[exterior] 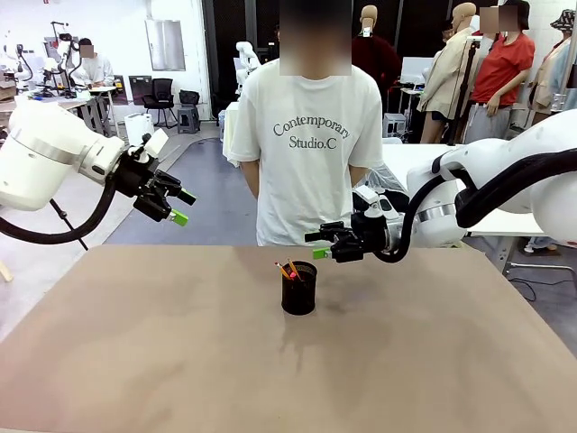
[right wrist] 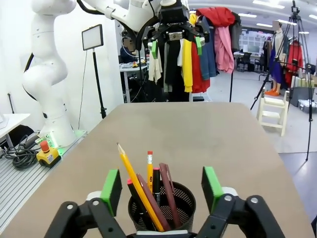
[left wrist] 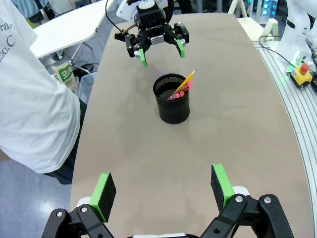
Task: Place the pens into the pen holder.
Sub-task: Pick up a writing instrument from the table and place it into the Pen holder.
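Black mesh pen holder [right wrist: 162, 208], matt brown table [exterior: 135, 343], glossy white arms [exterior: 45, 153]

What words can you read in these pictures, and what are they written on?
"Contemporary Studio.C" on the chest of the person's white T-shirt, front view.
Two cut-off line ends, roughly "rar" and "io.C", on the same shirt in the left wrist view.
Green packet beside the table: print too small to read.

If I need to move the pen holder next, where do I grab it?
Grip the pen holder across its lower mesh wall, coming in level from the side. It stands upright and round, and the pens sticking out of its mouth block a top-down approach.
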